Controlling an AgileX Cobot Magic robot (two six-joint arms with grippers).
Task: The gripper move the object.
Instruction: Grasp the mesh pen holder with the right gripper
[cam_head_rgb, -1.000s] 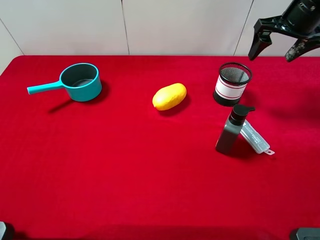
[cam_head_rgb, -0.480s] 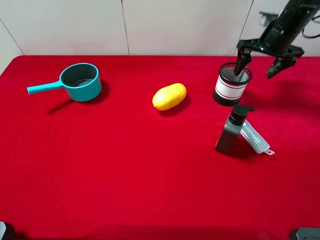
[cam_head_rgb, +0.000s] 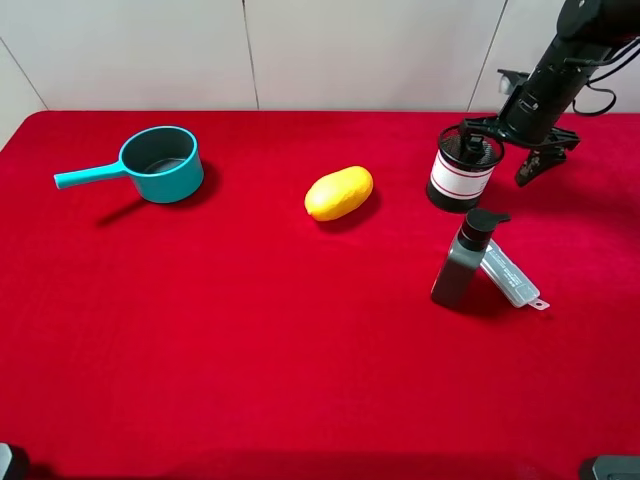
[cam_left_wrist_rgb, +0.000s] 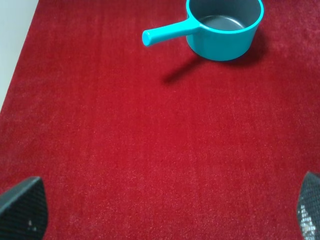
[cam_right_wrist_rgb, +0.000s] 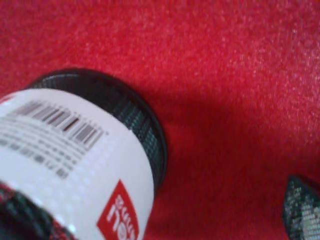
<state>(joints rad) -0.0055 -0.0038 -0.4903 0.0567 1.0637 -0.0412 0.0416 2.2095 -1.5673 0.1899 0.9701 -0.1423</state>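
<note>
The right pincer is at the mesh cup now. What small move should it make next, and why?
Probably close the right pincer on the wall of the mesh cup. In the high view one finger appears to be inside the cup's mouth and the other outside, jaws apart, so the wall lies between them. The cup stands upright, not yet gripped.

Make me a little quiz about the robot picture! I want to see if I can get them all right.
1. Which thing is the right gripper at? A: teal pot. B: mesh cup. C: yellow lemon.
2. True or false: the left gripper holds the pump bottle.
3. Fill in: the label band on the mesh cup is mostly ___.

Key: 1 B. 2 false, its jaws are open with nothing between them. 3 white.
</note>
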